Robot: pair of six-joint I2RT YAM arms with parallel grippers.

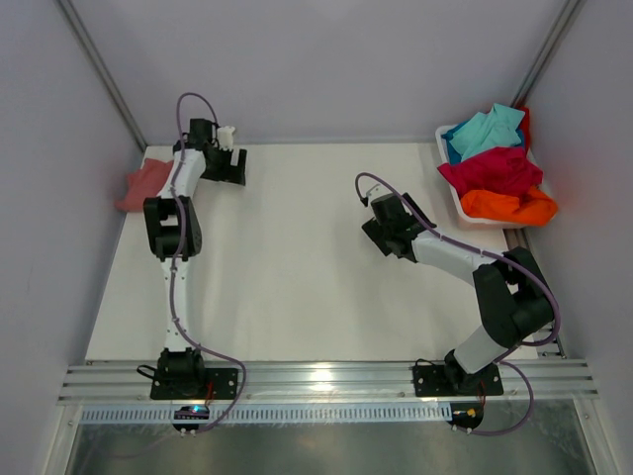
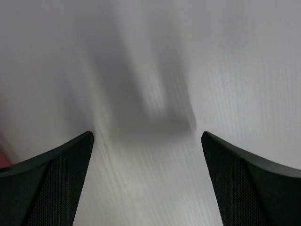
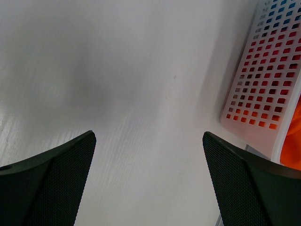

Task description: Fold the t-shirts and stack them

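A folded salmon-pink t-shirt (image 1: 144,184) lies at the table's far left edge, partly behind my left arm. A turquoise t-shirt (image 1: 487,130), a crimson one (image 1: 492,169) and an orange one (image 1: 509,206) are heaped in the white tub (image 1: 451,194) at the far right. My left gripper (image 1: 235,164) is open and empty over bare table near the back left, right of the pink shirt. My right gripper (image 1: 381,237) is open and empty over the table's middle right, left of the tub. The tub's perforated wall (image 3: 268,80) shows in the right wrist view.
Grey walls enclose the table on three sides. A metal rail (image 1: 326,378) runs along the near edge with both arm bases on it. White tabletop (image 1: 297,257) lies between the arms.
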